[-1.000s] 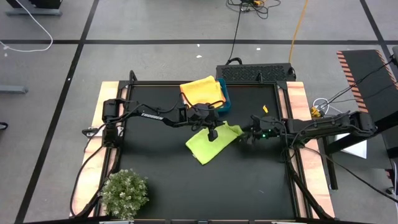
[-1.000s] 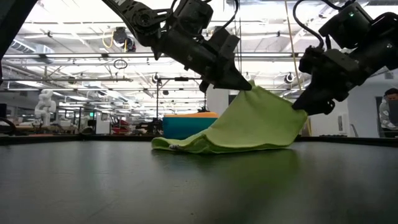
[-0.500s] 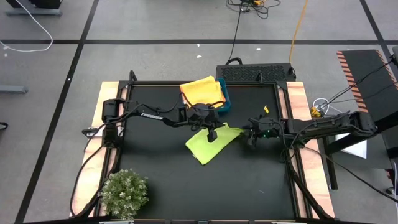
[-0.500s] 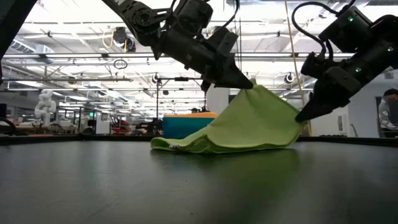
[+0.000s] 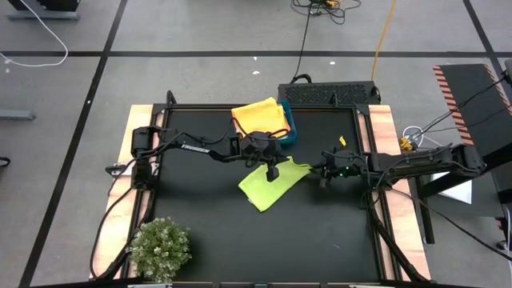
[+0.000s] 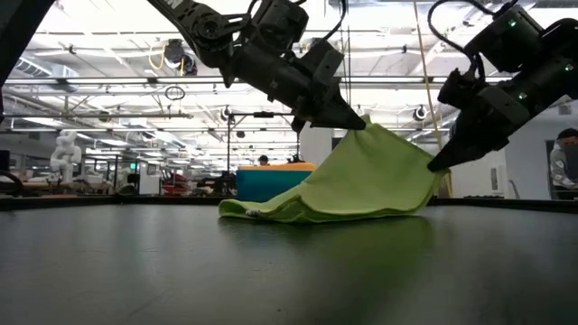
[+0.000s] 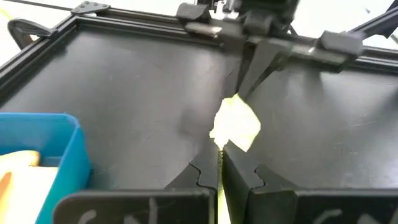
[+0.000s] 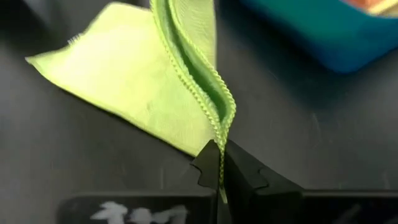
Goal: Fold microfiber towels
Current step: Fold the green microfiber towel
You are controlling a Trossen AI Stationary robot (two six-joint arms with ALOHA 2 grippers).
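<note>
A lime green microfiber towel (image 5: 268, 188) lies mid-table, its right part raised like a tent (image 6: 361, 185) and its left part resting on the mat. My left gripper (image 6: 361, 125) is shut on the raised peak. My right gripper (image 6: 434, 166) is shut on the towel's right end, lower than the peak. In the left wrist view the green cloth (image 7: 236, 124) spans from my own fingers to the right gripper opposite. A yellow towel (image 5: 258, 114) rests on the blue bin (image 5: 288, 132) at the far side, with orange showing above the bin's rim (image 6: 293, 165). My left gripper pinches the towel's raised peak (image 6: 368, 133) between its two fingers, slanting down from the table's left. The cloth slopes away below the fingers, and its left part lies on the table. My right gripper pinches the towel's stitched edge (image 8: 219, 138) between its two fingers, two layers together. It comes slanting down from the table's right. That end is held off the mat, and the cloth runs up from it to the peak without sagging.
A bushy green plant (image 5: 160, 248) stands at the near left corner. The blue bin (image 8: 323, 31) sits just beyond the towel toward the far edge. Bare black mat (image 5: 320, 232) stretches along the near side.
My right gripper has stayed shut on the towel's right end and rolled a little. The towel keeps its tented shape.
</note>
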